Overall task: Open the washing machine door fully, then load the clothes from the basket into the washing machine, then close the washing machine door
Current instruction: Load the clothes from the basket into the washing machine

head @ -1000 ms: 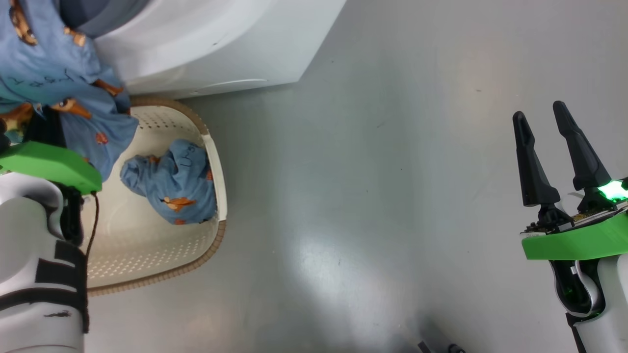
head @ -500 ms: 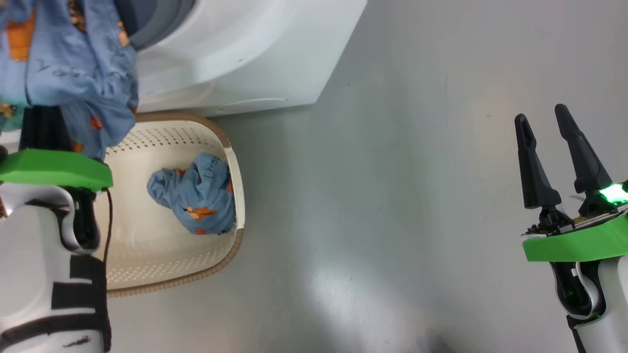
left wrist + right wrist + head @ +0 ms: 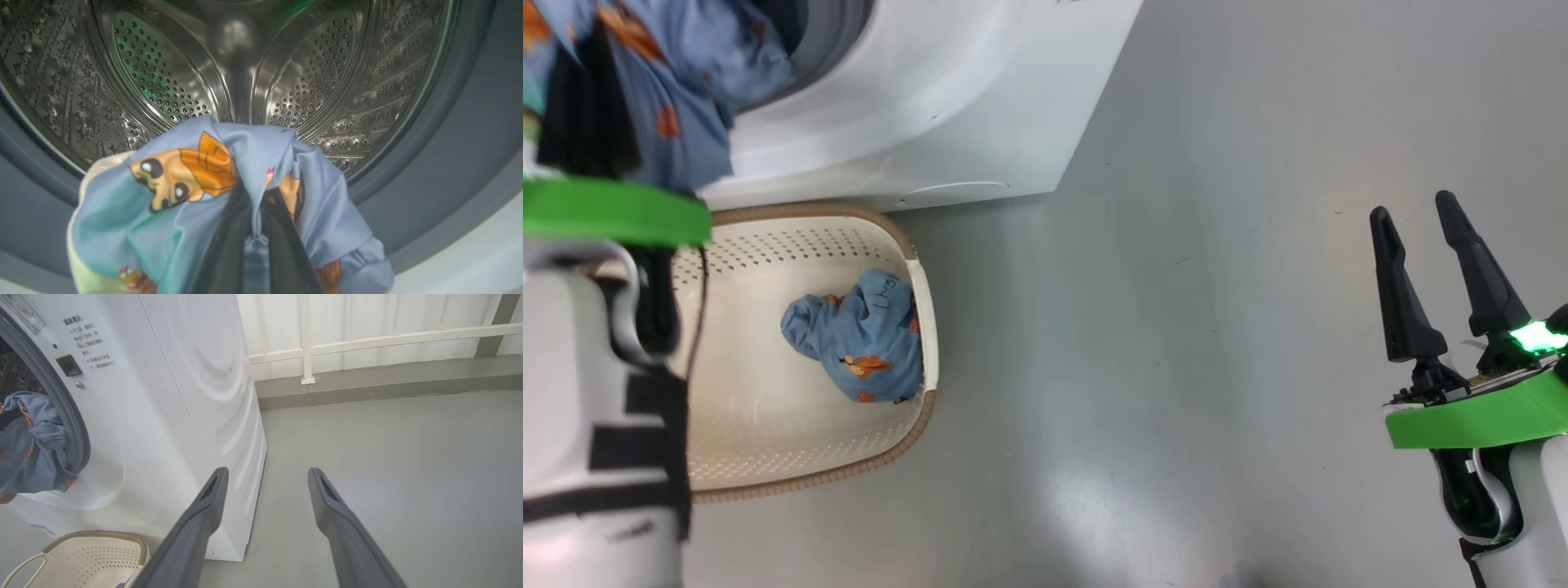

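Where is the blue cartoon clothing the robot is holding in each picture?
Head view: blue garment at top left, by the washing machine mouth.
Left wrist view: bottom centre, pinched in the left end effector, drum behind.
Right wrist view: left edge, at the mouth.
Shared landmark: the grey gasket.

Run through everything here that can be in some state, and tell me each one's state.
left gripper, shut on held garment
right gripper, open, empty
held garment, bunched, at the drum mouth
second garment, crumpled in basket
basket, upright on floor
washing machine, mouth uncovered, drum looks bare
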Available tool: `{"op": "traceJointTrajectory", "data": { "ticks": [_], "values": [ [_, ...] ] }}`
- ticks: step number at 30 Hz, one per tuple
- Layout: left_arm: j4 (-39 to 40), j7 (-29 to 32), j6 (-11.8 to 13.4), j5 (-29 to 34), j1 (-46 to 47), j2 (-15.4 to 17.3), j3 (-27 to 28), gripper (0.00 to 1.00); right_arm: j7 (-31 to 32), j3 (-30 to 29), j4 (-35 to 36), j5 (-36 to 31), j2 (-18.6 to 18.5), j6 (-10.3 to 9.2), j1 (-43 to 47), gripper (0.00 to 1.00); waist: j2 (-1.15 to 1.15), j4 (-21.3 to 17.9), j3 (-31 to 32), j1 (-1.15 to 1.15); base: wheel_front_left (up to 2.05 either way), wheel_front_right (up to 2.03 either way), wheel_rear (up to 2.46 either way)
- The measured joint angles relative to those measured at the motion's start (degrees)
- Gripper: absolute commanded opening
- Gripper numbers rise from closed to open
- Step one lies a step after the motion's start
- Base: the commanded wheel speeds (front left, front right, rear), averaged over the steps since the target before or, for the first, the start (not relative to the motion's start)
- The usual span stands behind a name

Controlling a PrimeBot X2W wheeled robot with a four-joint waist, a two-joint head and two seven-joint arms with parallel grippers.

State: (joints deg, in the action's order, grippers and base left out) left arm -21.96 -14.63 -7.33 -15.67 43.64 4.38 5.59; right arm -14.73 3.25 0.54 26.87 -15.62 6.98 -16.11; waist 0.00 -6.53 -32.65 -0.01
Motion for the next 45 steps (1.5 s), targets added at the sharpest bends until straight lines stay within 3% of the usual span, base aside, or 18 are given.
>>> {"op": "traceJointTrajectory", "data": {
  "ticks": [12, 20, 21, 22, 23, 30, 45],
  "values": [
    [-20.9, 0.0, 0.0, 0.2, 19.3, 6.4, -3.1, 0.00, 0.0, 1.5, -0.5, 0.1, 1.1, 0.00, 0.0, 1.00, 0.00, -2.4, -0.4, 0.01, 0.00, 0.00, 0.00],
    [-18.5, -0.1, 0.9, 5.2, 28.5, 7.7, -1.6, 0.00, 0.0, 1.5, -0.5, 0.4, 1.4, 0.00, -0.2, 1.00, 0.00, -3.9, -2.1, 0.01, 0.00, 0.00, 0.00],
    [-19.7, -0.1, 1.0, 5.4, 28.5, 7.6, -1.4, 0.24, 0.0, 1.5, -0.5, 0.4, 1.5, 0.00, -0.2, 1.00, 0.00, -4.1, -2.2, 0.01, 0.00, 0.00, 0.00],
    [-22.1, -0.1, 1.0, 5.4, 28.5, 7.7, -1.4, 0.88, 0.0, 1.6, -0.5, 0.4, 1.5, 0.00, -0.2, 1.00, 0.00, -4.2, -2.2, 0.01, 0.00, 0.00, 0.00],
    [-24.4, -0.1, 1.0, 5.9, 28.3, 7.6, -1.6, 1.00, 0.0, 1.6, -0.5, 0.4, 1.5, 0.00, -0.2, 1.00, 0.00, -4.3, -2.3, 0.01, 0.00, 0.00, 0.00],
    [-28.6, -0.1, 1.2, 7.1, 28.0, 7.6, -0.9, 1.00, 0.0, 1.6, -0.5, 0.4, 1.7, 0.00, -0.2, 1.00, 0.00, -4.3, -2.5, 0.01, 0.00, 0.00, 0.00],
    [-28.2, -0.1, 2.1, 7.9, 24.4, 6.4, 1.2, 1.00, 0.0, 1.4, -0.7, 0.4, 1.5, 0.00, -0.2, 1.00, 0.00, -3.3, -1.5, 0.01, 0.00, 0.00, 0.00]
  ]
}}
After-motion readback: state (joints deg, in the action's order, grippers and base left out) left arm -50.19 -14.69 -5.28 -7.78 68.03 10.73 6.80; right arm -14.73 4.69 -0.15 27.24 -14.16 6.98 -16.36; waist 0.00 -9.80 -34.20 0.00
